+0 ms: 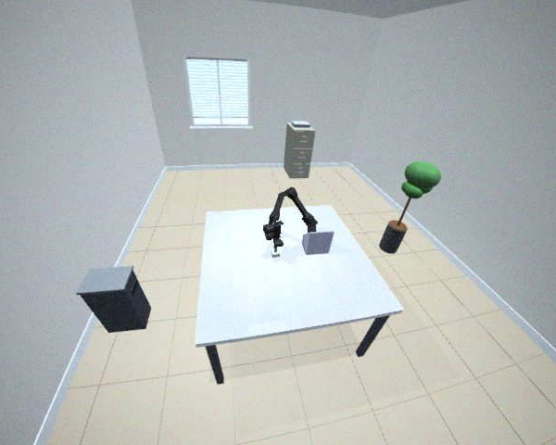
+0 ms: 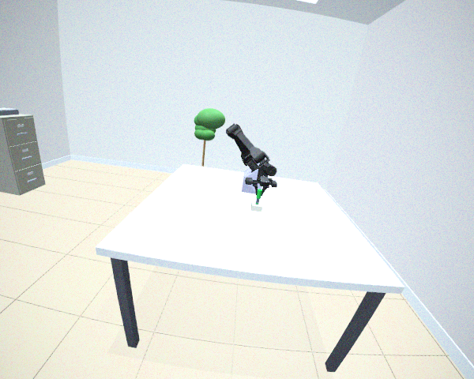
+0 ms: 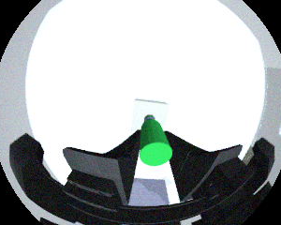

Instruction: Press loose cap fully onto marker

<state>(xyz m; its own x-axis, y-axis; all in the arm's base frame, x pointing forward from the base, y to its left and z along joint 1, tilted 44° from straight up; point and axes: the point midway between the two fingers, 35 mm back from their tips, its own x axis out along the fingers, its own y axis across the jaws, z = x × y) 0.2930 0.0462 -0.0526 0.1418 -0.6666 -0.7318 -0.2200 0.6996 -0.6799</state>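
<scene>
The green cap [image 2: 259,193] [image 3: 155,154] is between the fingers of my gripper [image 2: 259,196] [image 3: 154,134], which is shut on it. The holder block [image 1: 275,255] [image 2: 256,208] [image 3: 151,106] is a small white block on the table. The dark marker [image 2: 257,201] [image 3: 149,117] stands in it, and only a short piece shows between block and cap. The cap's lower end is at the top of the marker, in line with it in the exterior view and the wrist view. How far the cap is on the marker I cannot tell.
A grey-violet box-like block [image 1: 318,242] [image 2: 250,183] [image 3: 149,191] stands on the white table [image 1: 287,292] [image 2: 229,240], near the arm's base. A dark bin, a potted plant and a filing cabinet stand on the floor, away from the table.
</scene>
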